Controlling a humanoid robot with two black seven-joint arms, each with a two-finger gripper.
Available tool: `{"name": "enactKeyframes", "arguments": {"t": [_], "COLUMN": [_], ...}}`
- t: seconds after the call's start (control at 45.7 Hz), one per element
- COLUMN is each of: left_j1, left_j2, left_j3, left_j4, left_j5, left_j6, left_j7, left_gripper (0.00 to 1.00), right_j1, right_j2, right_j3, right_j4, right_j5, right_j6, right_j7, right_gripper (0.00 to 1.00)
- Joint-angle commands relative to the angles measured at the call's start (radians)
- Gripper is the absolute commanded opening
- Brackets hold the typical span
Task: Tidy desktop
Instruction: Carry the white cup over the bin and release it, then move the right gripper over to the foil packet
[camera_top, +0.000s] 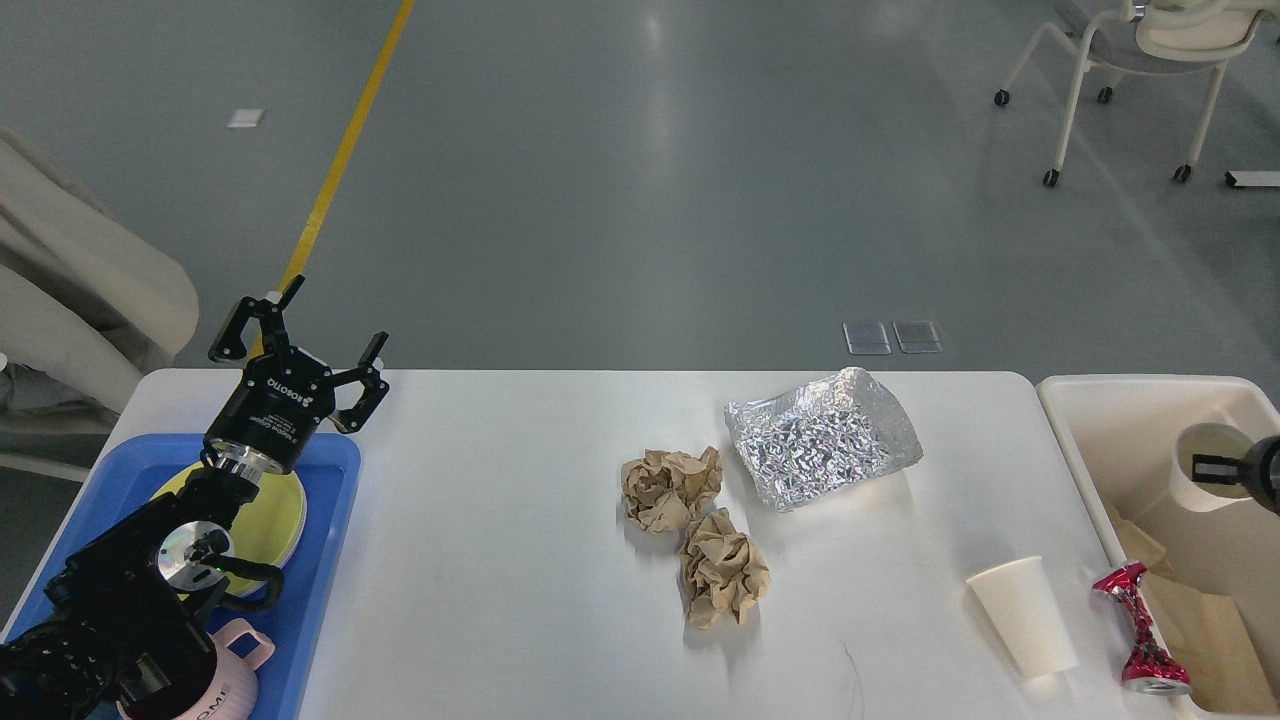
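Observation:
The white desktop (520, 560) carries two crumpled brown paper balls (670, 487) (722, 568), a crinkled sheet of silver foil (820, 437), a white paper cup lying on its side (1022, 615) and a crushed red can (1143, 630) at the right edge. My left gripper (335, 315) is open and empty above the table's back left, over the blue tray. My right gripper (1225, 467) barely shows at the right edge, one finger inside the rim of a second white paper cup (1195, 488), which it holds inside the cream bin (1075, 440).
A blue tray (330, 560) at the left holds a yellow plate (285, 505) and a pink mug (235, 675). The cream bin holds brown paper. A wheeled chair (1140, 50) stands on the floor at the back right.

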Motion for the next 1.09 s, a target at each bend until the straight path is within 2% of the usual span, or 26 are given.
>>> {"name": "enactKeyframes", "arguments": {"t": [0.0, 0.044, 0.066, 0.088, 0.109, 0.131, 0.153, 0.394, 0.547, 0.679, 0.744, 0.876, 0.941, 1.073], "left_j1": [0.001, 0.001, 0.000, 0.000, 0.001, 0.000, 0.001, 0.001, 0.001, 0.000, 0.000, 0.001, 0.001, 0.001], "left_j2": [0.000, 0.000, 0.000, 0.000, 0.000, 0.000, 0.000, 0.000, 0.000, 0.000, 0.000, 0.000, 0.000, 0.000], "left_j3": [0.000, 0.000, 0.000, 0.000, 0.000, 0.000, 0.000, 0.000, 0.000, 0.000, 0.000, -0.002, -0.002, -0.002], "left_j4": [0.000, 0.000, 0.000, 0.000, 0.000, 0.000, 0.000, 0.000, 0.000, 0.000, 0.000, 0.000, 0.000, 0.000], "left_j5": [-0.001, 0.000, -0.001, -0.001, 0.000, -0.001, -0.001, 0.000, 0.000, 0.000, 0.000, -0.001, 0.000, 0.000], "left_j6": [-0.002, -0.002, 0.000, 0.000, 0.000, -0.002, 0.000, 0.000, 0.000, 0.000, 0.000, -0.002, 0.000, 0.000], "left_j7": [0.000, 0.000, 0.000, 0.000, 0.000, 0.000, 0.000, 0.002, 0.000, 0.002, 0.002, 0.002, 0.000, 0.000], "left_gripper": [1.00, 1.00, 1.00, 1.00, 1.00, 1.00, 1.00, 1.00, 1.00, 1.00, 1.00, 1.00, 1.00, 1.00], "right_j1": [-0.070, -0.075, -0.075, -0.075, -0.075, -0.075, -0.073, -0.006, 0.213, 0.555, 0.740, 1.145, 1.291, 1.451], "right_j2": [0.033, 0.033, 0.035, 0.035, 0.036, 0.036, 0.036, 0.021, -0.011, -0.016, -0.012, 0.024, 0.033, 0.015], "right_j3": [0.027, 0.028, 0.030, 0.030, 0.031, 0.033, 0.034, 0.056, 0.042, 0.014, -0.028, -0.122, -0.136, -0.115], "right_j4": [-0.043, -0.043, -0.043, -0.041, -0.041, -0.043, -0.043, -0.009, 0.110, 0.299, 0.438, 0.782, 0.894, 0.991], "right_j5": [0.062, 0.062, 0.063, 0.063, 0.063, 0.068, 0.072, 0.072, 0.066, 0.059, 0.045, -0.050, -0.058, -0.052], "right_j6": [-0.001, -0.001, -0.003, -0.003, -0.003, -0.004, -0.007, 0.006, 0.038, 0.299, 0.388, 0.430, 0.453, 0.655], "right_j7": [0.000, -0.002, 0.000, 0.000, 0.000, 0.000, -0.002, 0.000, -0.005, -0.006, -0.005, -0.005, -0.003, 0.012], "right_gripper": [0.00, 0.00, 0.03, 0.22, 0.50, 0.90, 1.00, 1.00, 1.00, 1.00, 1.00, 1.00, 1.00, 1.00]}}
